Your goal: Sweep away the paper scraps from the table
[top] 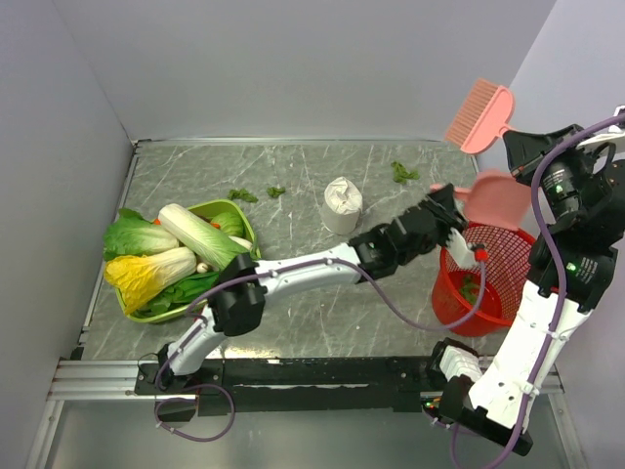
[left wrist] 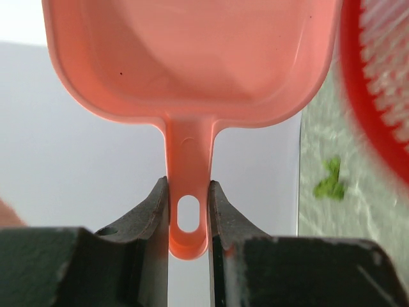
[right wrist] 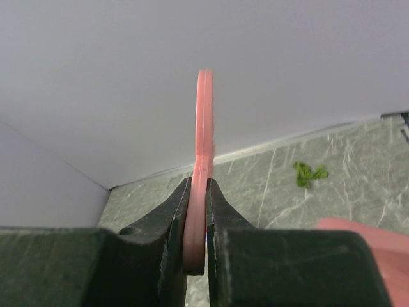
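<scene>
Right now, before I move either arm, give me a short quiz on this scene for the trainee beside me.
1. True or false: the left gripper is shut on the dustpan handle.
2. What does the right gripper hold? A) a brush B) a sponge C) nothing
3. In the top view, how many clumps of paper scraps lie on the table?
Key: 1 true. 2 A. 3 three.
</scene>
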You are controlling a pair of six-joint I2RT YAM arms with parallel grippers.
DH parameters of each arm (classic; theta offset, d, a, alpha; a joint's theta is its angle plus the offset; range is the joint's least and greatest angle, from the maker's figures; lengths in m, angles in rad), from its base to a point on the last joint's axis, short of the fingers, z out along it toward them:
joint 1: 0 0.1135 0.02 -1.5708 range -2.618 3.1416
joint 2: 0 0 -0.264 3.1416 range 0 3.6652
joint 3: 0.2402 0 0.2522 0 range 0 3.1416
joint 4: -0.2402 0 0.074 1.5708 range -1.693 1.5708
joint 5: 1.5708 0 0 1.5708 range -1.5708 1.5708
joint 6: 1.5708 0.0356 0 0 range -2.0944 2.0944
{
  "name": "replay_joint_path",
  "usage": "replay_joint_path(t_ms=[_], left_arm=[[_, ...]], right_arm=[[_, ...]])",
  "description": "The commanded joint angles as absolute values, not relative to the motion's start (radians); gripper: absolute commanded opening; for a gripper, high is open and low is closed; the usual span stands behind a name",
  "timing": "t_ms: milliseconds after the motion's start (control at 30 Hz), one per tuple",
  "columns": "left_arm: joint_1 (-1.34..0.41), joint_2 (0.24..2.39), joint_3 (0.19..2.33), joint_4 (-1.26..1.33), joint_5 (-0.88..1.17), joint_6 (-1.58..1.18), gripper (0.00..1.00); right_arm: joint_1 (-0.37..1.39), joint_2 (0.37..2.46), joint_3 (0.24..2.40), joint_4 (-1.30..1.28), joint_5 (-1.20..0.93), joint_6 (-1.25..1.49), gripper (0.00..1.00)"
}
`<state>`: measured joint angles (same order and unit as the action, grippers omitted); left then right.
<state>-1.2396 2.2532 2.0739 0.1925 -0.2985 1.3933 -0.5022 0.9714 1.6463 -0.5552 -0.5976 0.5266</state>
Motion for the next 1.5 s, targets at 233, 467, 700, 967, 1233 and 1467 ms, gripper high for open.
replay_joint_path(t_ms=[233,467,700,967,1233,1467], left_arm=[[-1.085,1.820,1.909,-0.119,-0.404,1.020,0.01],[-0.976,1.615,1.803,-0.740,-0.138,0.729,0.01],[-0.847,1.523,1.569,-0.992,0.121,0.733,0.01],[-0.738,1.515,1.359,-0.910,0.268,0.643,0.01],[-0.666,1.614,1.264,-1.005,0.311,0.785,0.01],[-0.629,1.552,1.108,-1.025,0.250,0.951,0.01]], right_arm=[[-0.497,1.071,1.755,-0.334,-0.604,0.569,0.00],[-0.263,1.239,1.891,-0.386,-0.476,0.326,0.00],[0.158,1.498,2.002,-0.514,-0.261,-0.206,0.00],[0.310,1.678,1.985,-0.450,-0.212,-0.324,0.00],[0.434,1.890,2.034,-0.224,-0.290,-0.629,0.00],[0.529,2.081,2.006,-0.005,-0.403,-0.854,0.00]])
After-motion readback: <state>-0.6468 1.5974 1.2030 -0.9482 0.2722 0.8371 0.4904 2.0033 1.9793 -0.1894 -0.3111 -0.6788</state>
